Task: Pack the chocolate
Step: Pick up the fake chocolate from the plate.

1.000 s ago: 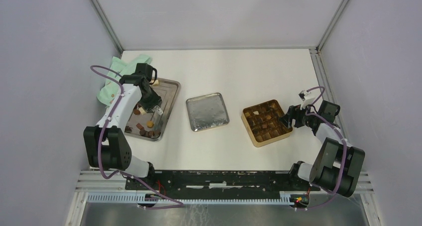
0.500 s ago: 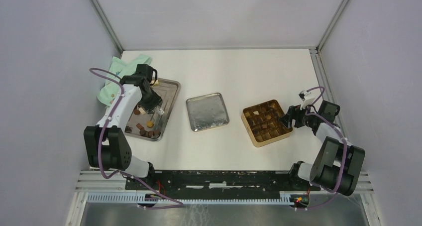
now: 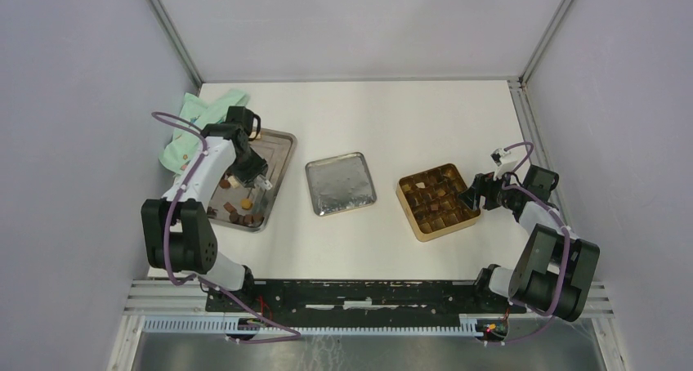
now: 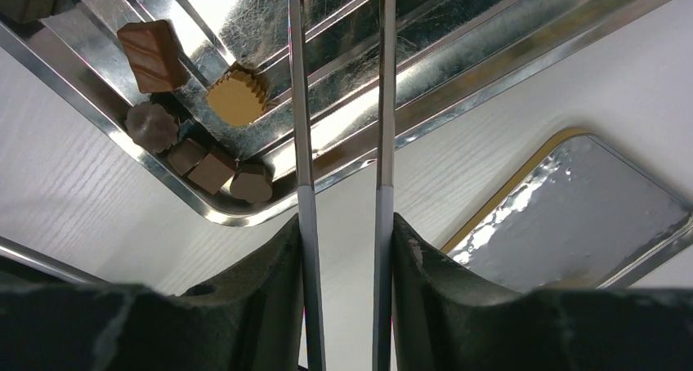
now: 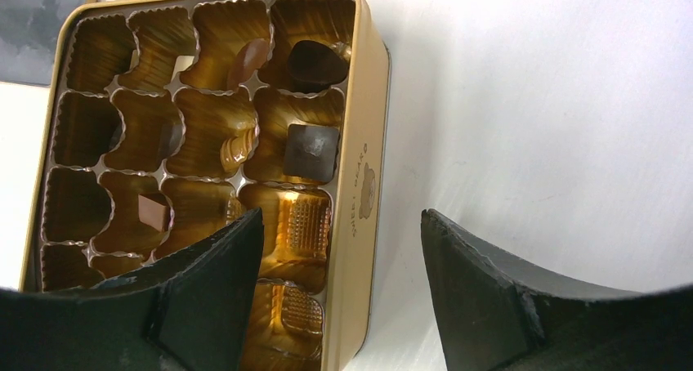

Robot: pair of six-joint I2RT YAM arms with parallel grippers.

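Observation:
Several loose pieces of chocolate point(image 3: 237, 209) lie at the near end of the steel tray point(image 3: 279, 142). The left wrist view shows a ridged mid-brown piece point(image 4: 153, 54), a caramel cup point(image 4: 236, 99) and dark chunks point(image 4: 211, 168). My left gripper point(image 3: 255, 177) point(image 4: 342, 224) hovers over the tray's right side, shut on long metal tweezers point(image 4: 297, 101). Their prongs stand apart and their tips are out of frame. The gold tin point(image 3: 437, 201) point(image 5: 364, 142) holds a few chocolates point(image 5: 313, 64). My right gripper point(image 3: 474, 193) point(image 5: 342, 224) is open, straddling the tin's right wall.
The tin's silver lid point(image 3: 340, 183) point(image 4: 588, 216) lies upside down between tray and tin. A green cloth point(image 3: 186, 126) is bunched at the back left behind the tray. Grey walls close in the table on three sides.
My left gripper with the tweezers has come down slightly over the tray. The right arm has not moved.

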